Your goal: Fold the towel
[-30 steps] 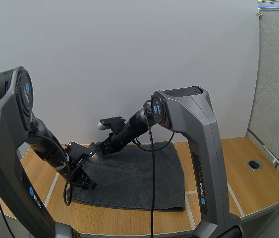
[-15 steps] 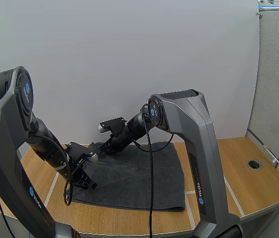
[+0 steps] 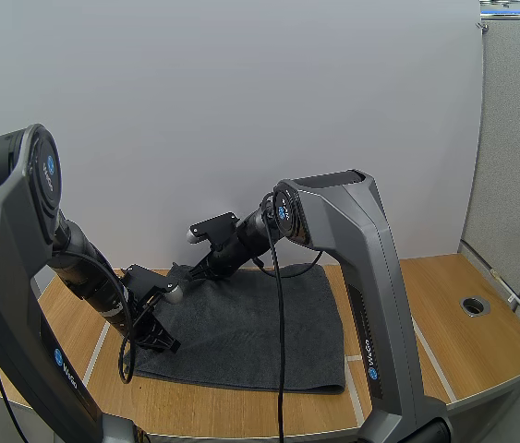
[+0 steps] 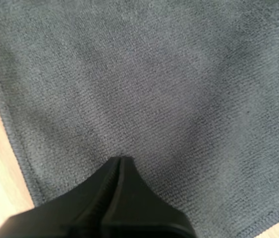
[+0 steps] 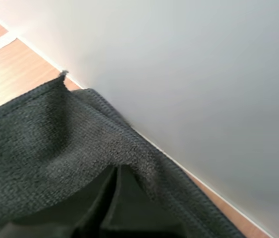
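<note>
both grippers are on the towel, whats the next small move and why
Probably raise both grippers a little together. The right gripper is shut on the far left edge of the towel, cloth bunched over its tips; the left gripper looks pinched on the near left corner. The rest lies flat, so that side must lift before folding over.

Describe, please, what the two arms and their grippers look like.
Both the left arm and right arm have boxy dark grey shells. Each carries a round black joint cap bearing a small blue logo, and the right arm has white lettering beside another blue logo. The left gripper and right gripper are matte black, tapering to wedges.
</note>
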`<action>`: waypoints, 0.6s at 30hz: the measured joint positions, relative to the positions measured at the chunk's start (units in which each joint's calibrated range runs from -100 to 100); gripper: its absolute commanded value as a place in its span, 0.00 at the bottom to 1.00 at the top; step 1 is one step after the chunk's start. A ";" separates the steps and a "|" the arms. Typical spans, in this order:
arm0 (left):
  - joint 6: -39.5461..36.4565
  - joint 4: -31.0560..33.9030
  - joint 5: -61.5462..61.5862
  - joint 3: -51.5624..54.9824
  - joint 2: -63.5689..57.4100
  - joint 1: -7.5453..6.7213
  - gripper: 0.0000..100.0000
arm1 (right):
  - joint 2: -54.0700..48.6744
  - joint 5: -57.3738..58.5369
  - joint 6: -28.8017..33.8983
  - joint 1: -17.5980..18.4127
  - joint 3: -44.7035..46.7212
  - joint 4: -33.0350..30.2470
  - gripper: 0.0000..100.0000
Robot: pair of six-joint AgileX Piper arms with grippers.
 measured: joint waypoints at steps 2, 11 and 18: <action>-0.36 0.49 0.40 0.00 0.00 0.00 0.00 | 0.00 -0.94 0.00 0.00 0.00 -0.14 0.00; -1.97 2.97 4.13 -0.22 -0.25 0.00 0.00 | -0.66 -2.12 0.00 -0.07 -0.11 0.21 0.00; -2.07 3.42 3.53 1.00 -0.83 0.00 0.00 | -4.88 8.34 1.36 -0.12 -0.11 1.87 0.00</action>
